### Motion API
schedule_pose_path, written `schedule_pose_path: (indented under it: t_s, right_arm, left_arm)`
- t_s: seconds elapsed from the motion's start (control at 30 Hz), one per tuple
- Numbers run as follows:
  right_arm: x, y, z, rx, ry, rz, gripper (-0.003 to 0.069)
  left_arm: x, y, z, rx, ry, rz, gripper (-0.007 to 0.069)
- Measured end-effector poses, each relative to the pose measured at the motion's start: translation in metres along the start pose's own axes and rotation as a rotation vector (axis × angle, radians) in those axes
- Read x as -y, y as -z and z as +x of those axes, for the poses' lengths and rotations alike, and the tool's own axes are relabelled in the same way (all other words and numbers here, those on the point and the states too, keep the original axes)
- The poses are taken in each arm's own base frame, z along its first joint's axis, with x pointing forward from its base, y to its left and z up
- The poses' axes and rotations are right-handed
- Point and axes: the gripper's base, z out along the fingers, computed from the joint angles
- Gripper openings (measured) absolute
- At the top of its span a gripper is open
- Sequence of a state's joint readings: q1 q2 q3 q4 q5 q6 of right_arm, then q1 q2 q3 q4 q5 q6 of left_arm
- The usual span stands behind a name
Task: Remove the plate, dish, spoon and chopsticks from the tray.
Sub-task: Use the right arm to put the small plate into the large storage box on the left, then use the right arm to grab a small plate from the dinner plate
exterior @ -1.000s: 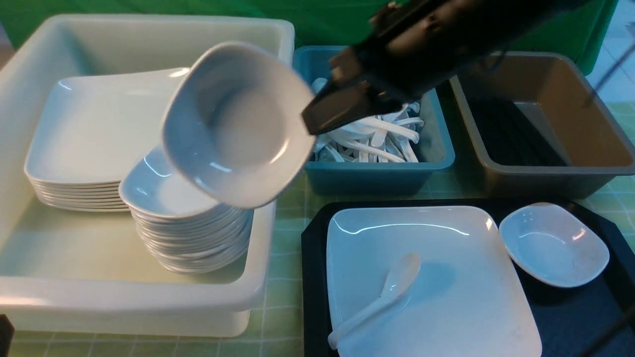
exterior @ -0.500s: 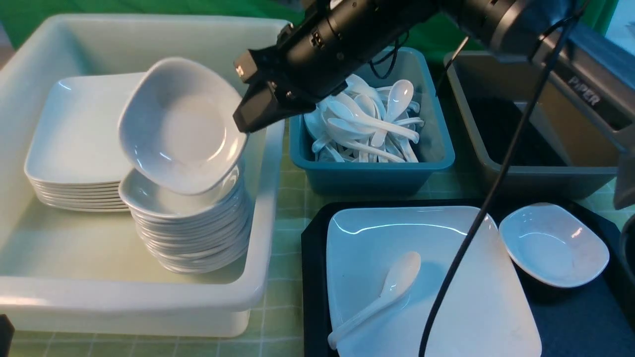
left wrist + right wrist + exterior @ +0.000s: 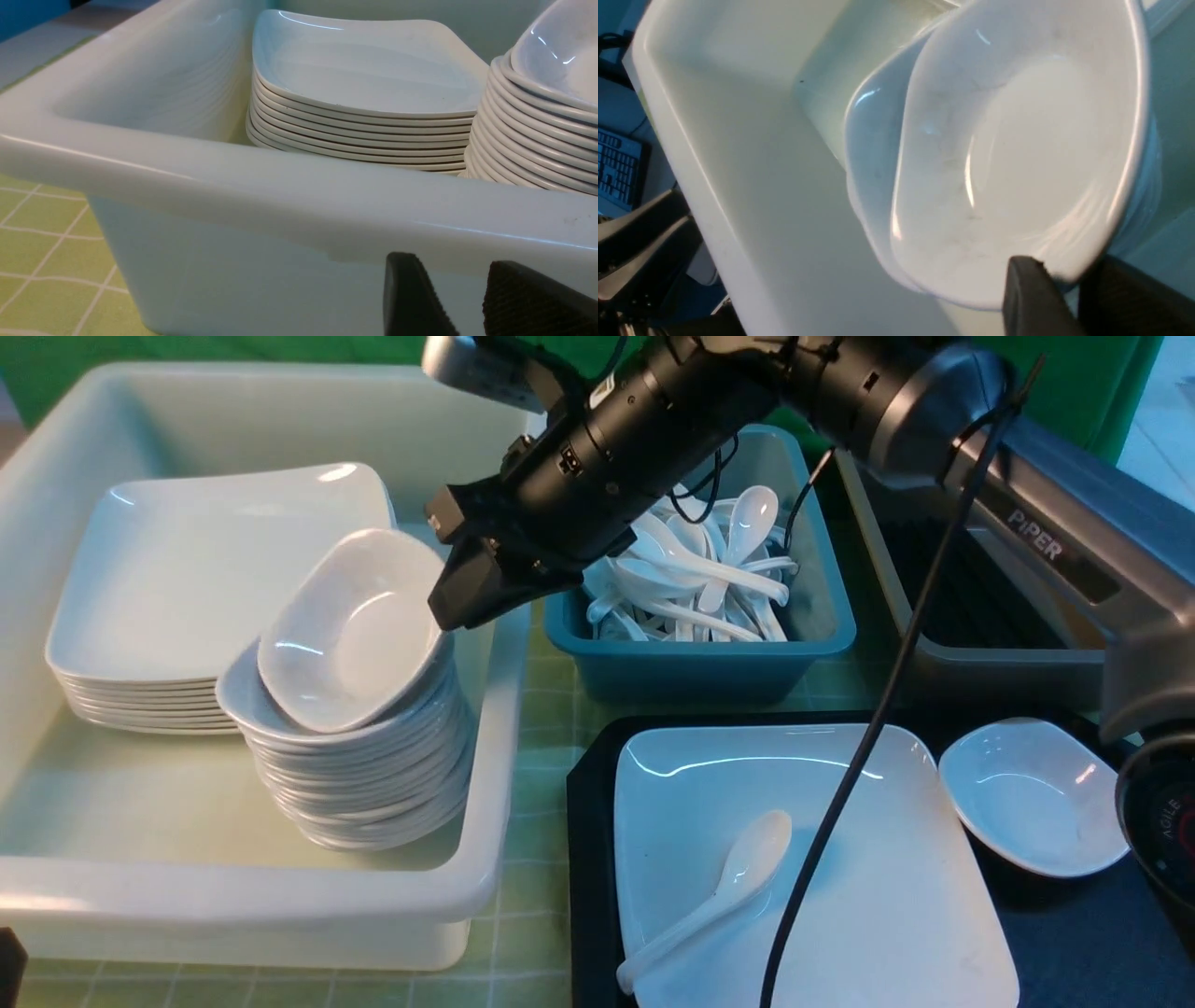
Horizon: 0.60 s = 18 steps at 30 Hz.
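Note:
The black tray (image 3: 588, 821) lies at the front right with the large white plate (image 3: 887, 859) on it. The white spoon (image 3: 719, 891) rests on the plate. A small white dish (image 3: 1036, 798) sits on the tray right of the plate. Another dish (image 3: 350, 635) lies tilted on top of the dish stack (image 3: 364, 784) in the white bin. My right gripper (image 3: 457, 607) is at its right rim; in the right wrist view this gripper (image 3: 1064, 284) has its jaws parted around the dish's (image 3: 1017, 154) edge. My left gripper (image 3: 462, 280) is open and empty before the bin's outer wall. The chopsticks are in the brown bin.
The big white bin (image 3: 485, 859) on the left also holds a stack of square plates (image 3: 187, 579). A teal bin (image 3: 709, 663) full of white spoons stands behind the tray, and a brown bin (image 3: 1008, 663) is at the back right. The right arm's cable crosses over the plate.
The right arm carried the dish left and down from mid-air onto the dish stack in the white bin, and its jaws have parted. The left gripper has not changed.

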State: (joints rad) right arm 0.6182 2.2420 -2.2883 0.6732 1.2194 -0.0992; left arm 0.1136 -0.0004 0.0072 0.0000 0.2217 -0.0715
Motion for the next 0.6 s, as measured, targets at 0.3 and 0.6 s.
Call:
schedule_pose_path:
  t_s: [0.3,0.6]
  right_arm:
    - [-0.018,0.035,-0.010,0.091,0.102,0.087,0.0417]
    - [-0.059,0.156,0.006,0.273,0.312,0.497,0.0134]
  left_arm:
    - [0.000,0.000,0.000,0.000,0.000,0.000,0.0225]
    - [0.000,0.000,0.000,0.000,0.000,0.000,0.0225]
